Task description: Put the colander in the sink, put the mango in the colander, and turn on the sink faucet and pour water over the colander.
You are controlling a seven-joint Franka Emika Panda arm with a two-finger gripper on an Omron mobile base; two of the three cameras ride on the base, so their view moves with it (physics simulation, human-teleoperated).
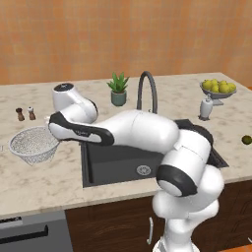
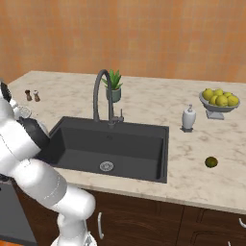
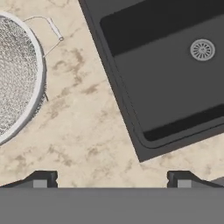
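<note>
I am looking over the desk (image 1: 44,182), a marbled beige slab that is carrying everything in the scene. Set into it is the sink (image 2: 115,144), sitting dry with its steel drain (image 2: 106,166) showing on the floor. The arm (image 1: 142,130) is reaching across the sink's near edge toward the left side of the desk, and I am seeing it block part of the basin in the left base view.

The faucet (image 2: 102,93) is standing behind the sink, its arched spout hanging over the basin. The colander (image 1: 33,144) is sitting upright on the desk, left of the sink and clear of its rim; in the hand view it is lying at the left edge, with a thin wire handle (image 3: 50,27) pointing toward the sink corner.

The gripper (image 3: 111,179) is hovering over bare desk between colander and sink, its two tips standing wide apart and gripping nothing.

A grey bowl of yellow fruit (image 2: 220,101) is resting at the far right, with a white soap dispenser (image 2: 188,118) just to its left. A potted plant (image 1: 118,89) is standing behind the faucet. The mango (image 2: 210,162) is lying alone on the desk, right of the sink and well apart from the colander. Two small shakers (image 1: 25,113) are standing side by side at the far left.
</note>
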